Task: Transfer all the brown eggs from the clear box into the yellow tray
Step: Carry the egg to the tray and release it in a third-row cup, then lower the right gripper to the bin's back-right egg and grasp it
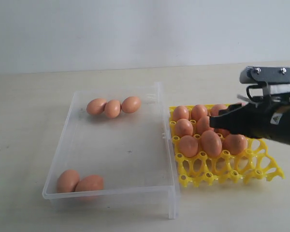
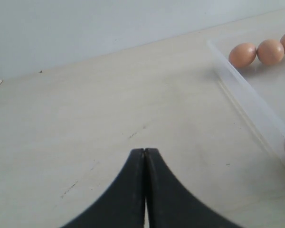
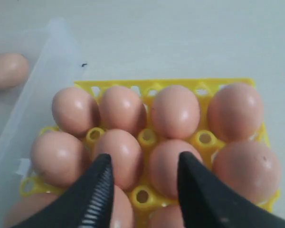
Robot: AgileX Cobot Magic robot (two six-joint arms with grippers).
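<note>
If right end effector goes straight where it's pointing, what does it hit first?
Likely the brown eggs seated in the yellow tray, just ahead of the right end effector. Its open jaws frame two of them; which touches first is unclear.

Tool (image 2: 145,153): tips pressed together, over the table (image 2: 85,114)
Clear box (image 2: 249,104): five brown eggs (image 2: 270,51) inside, three of them in a row

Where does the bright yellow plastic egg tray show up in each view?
Exterior: yellow tray right of centre, beside the clear plastic box.
Left wrist: not in it; box wall only.
Right wrist: fills the middle; box wall alongside.
Shared landmark: the box wall.
</note>
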